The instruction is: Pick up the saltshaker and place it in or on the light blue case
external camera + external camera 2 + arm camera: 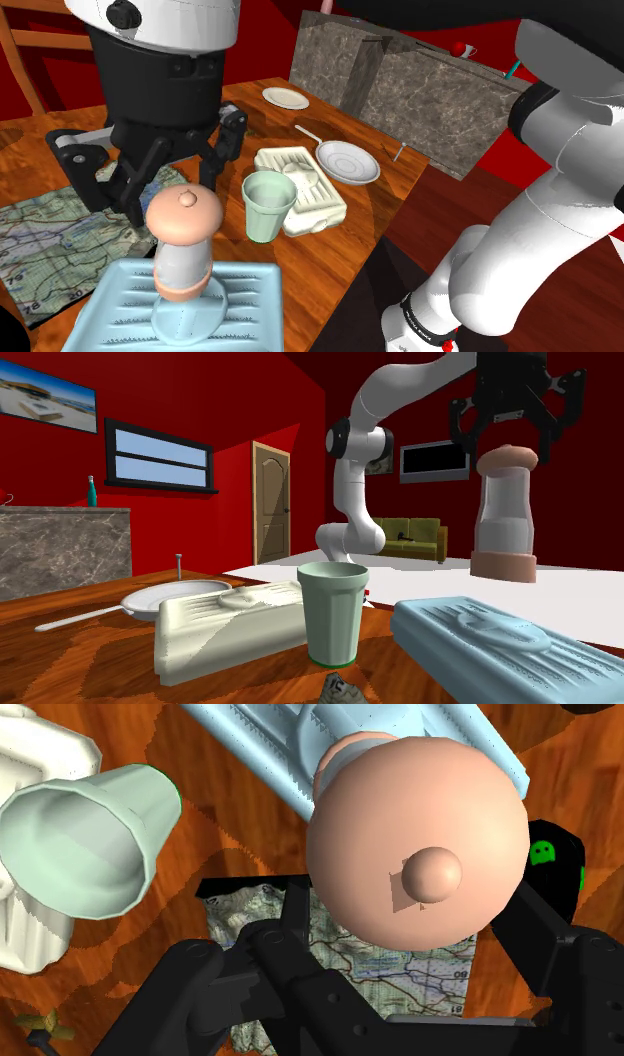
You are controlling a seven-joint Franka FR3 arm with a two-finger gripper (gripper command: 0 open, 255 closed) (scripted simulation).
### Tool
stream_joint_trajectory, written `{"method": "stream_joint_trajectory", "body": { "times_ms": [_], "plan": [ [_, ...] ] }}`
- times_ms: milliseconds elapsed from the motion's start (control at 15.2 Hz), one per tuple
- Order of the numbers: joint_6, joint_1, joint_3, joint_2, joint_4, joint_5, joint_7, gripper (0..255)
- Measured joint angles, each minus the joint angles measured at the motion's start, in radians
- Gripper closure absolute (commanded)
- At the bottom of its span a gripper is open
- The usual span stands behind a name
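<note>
The saltshaker (182, 245) is up in the air, and the black gripper (172, 192) has it by the rounded peach cap. The fingers are spread wide to either side of the cap and pressed against it, so that reads as a hold, not a release. The shaker hangs upright, directly above the light blue case (250, 300). It is over the round recess in the middle of the case's ribbed top. From the low second exterior view there's a sliver of daylight between the shaker's base and the case, so it looks like it hasn't landed yet.

The pick appears done and the carry appears done. This is the placing step, right at the lowering.

Next up, by the look of it: a straight descent onto the case, keeping the shaker vertical, then parting the fingers only once the base sits flat. It's a tall, narrow thing held high, so letting go early could tip it.

A pale green cup (268, 205) stands just off the case's far corner, clear of the drop line. A map (50, 240) lies beside the case on the other side.
</note>
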Motion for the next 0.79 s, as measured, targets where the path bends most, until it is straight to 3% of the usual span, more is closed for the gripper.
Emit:
{"method": "stream_joint_trajectory", "body": {
  "times_ms": [528, 792],
  "plan": [
    [0.124, -0.010, -0.011, -0.044, -0.155, 0.032, -0.017, 255],
    [0.145, -0.011, -0.013, -0.049, -0.180, 0.035, -0.020, 255]
  ]
}}
